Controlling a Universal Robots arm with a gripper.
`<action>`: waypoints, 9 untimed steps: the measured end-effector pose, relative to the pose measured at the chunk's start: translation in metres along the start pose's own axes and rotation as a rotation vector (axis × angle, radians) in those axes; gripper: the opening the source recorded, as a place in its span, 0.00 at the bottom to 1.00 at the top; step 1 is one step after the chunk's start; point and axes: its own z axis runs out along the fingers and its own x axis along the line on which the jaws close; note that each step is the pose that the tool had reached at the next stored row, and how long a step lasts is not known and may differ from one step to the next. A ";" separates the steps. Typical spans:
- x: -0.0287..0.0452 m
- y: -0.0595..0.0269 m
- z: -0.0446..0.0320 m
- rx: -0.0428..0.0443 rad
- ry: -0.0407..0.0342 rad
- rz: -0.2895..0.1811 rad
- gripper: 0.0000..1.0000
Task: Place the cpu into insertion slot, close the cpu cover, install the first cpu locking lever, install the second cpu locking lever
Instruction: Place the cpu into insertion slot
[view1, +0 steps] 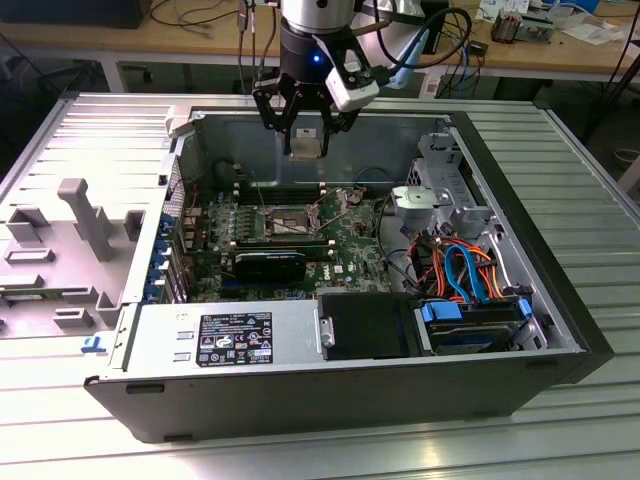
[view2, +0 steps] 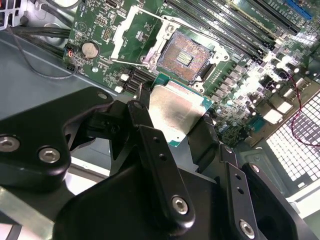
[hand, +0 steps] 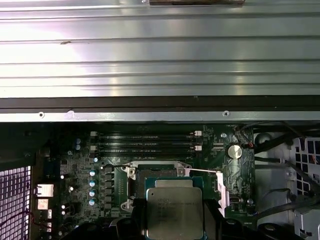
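A ribbed metal table (view1: 560, 420) carries an open case (view1: 300, 400) lying on its side; behind it in the exterior view stands a wooden bench (view1: 120, 40) strewn with cables; a grey plastic shroud (view1: 80, 220) lies on the table at the exterior view's left of the case. Inside the case sit a green board (view1: 350, 240), a black graphics card (view1: 270, 265), a power supply (view1: 225, 335) along the near wall, and orange and blue cables (view1: 460, 270) toward the exterior view's right.

The arm (view1: 315, 25) comes straight down from above, over the far wall of the case; its gripper (view1: 305, 135) points downward, its black fingers (view2: 145, 120) clamped on opposite edges of the cpu (view1: 305, 143). The cpu hangs level in the air, silver top up, well above the board and apart from the slot (view1: 288, 222); in both wrist views it shows between the fingers, with the slot beyond it. The slot (view2: 186, 54) lies bare, its dark contact field exposed; the cover (view2: 120, 37) is swung back on its hinge, just beside the slot. Long memory slots (hand: 145, 142) run along the board on the slot's other side.
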 end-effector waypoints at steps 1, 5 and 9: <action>0.0000 -0.0001 0.0003 0.0000 -0.0001 0.000 0.54; 0.0000 -0.0004 0.0011 0.0001 -0.0001 0.000 0.54; 0.0000 -0.0007 0.0022 0.0011 0.0000 0.000 0.54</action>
